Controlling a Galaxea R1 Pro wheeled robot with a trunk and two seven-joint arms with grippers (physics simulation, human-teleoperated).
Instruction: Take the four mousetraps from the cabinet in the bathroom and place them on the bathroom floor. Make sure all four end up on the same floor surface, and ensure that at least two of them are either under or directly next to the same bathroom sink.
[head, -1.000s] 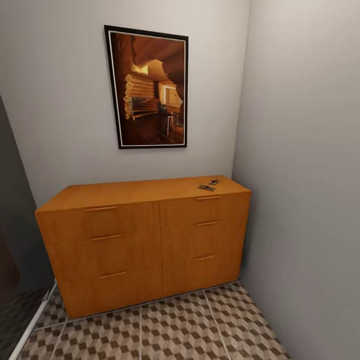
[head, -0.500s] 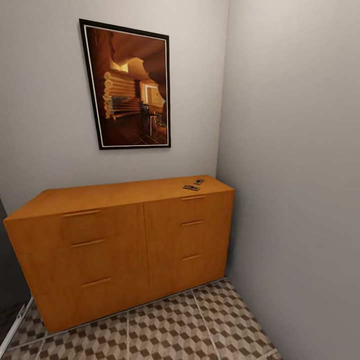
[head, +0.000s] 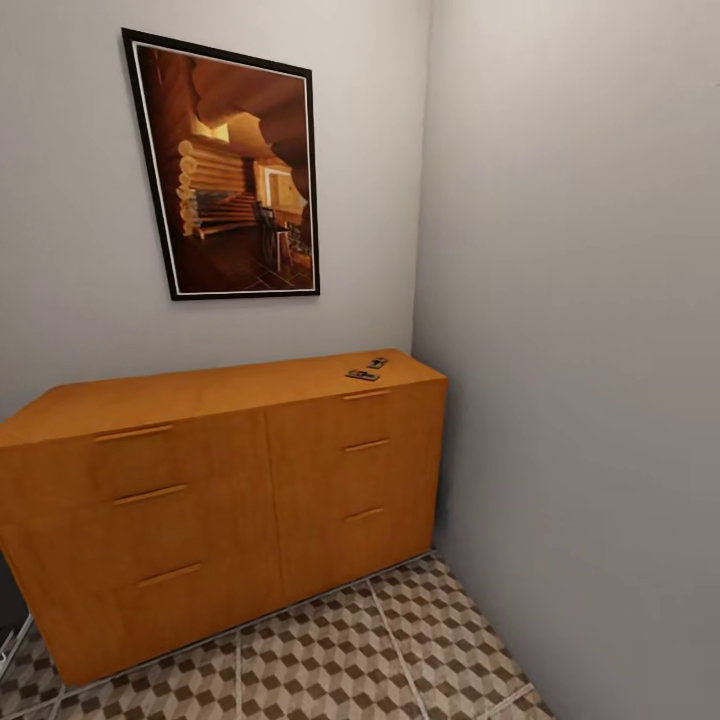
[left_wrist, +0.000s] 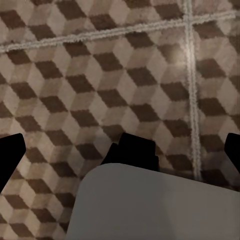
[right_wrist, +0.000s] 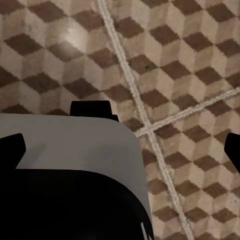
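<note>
**Approach to the cabinet, nothing picked up yet**

In my left wrist view the left gripper (left_wrist: 120, 155) hung over the bathroom floor (left_wrist: 100, 75), its dark fingertips at the frame's two edges, so I took the jaws as spread wide with nothing between them. The right gripper (right_wrist: 122, 145) looked the same over the cube-patterned tiles, empty and spread.

Further off, in the head view, the cabinet (head: 220, 480) stood against the back wall with all drawers closed. On its top, near the corner end, lay two mousetraps (head: 368, 370), close together; they were too small for me to be sure of more. I saw no trap on the floor, so I judged all four placements still ahead. A framed picture (head: 230, 170) hung above.
</note>
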